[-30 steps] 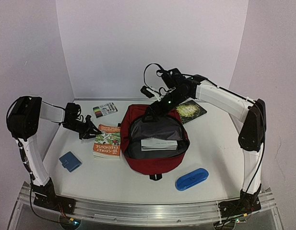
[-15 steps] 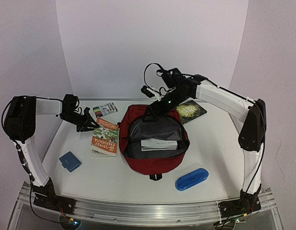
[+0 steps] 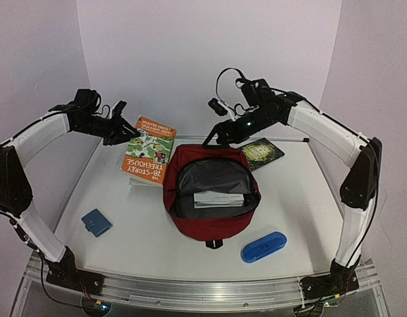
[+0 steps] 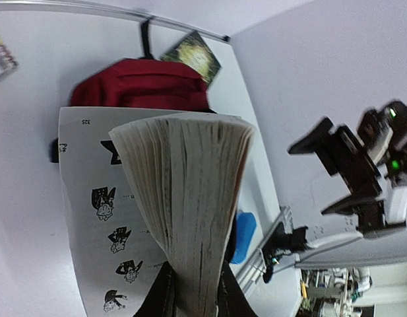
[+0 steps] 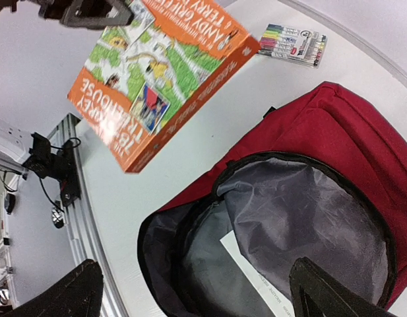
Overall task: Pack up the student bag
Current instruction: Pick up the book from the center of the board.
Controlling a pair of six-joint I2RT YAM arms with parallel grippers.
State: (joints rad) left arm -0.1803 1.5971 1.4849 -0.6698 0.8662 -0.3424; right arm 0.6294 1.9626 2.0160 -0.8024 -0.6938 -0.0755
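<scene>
The student bag (image 3: 183, 221) is dark red and lies open in the middle of the table, its grey lining (image 5: 302, 218) showing. A white booklet (image 3: 218, 198) is inside. My left gripper (image 3: 124, 129) is shut on an orange paperback (image 3: 150, 150) and holds it in the air, left of and behind the bag. In the left wrist view the paperback's fanned pages (image 4: 190, 198) rise from between the fingers (image 4: 165, 298). My right gripper (image 3: 221, 137) hangs open above the bag's back rim with nothing between its fingers (image 5: 64, 297).
A blue oblong case (image 3: 263, 246) lies at the front right of the bag. A small blue pad (image 3: 96, 222) lies at the front left. A dark green-covered book (image 3: 261, 153) sits behind the bag, right. A marker pack (image 5: 292, 43) lies at the back.
My left arm has lifted the orange paperback off the table and carried it up and back. My right gripper has risen a little and stayed open.
</scene>
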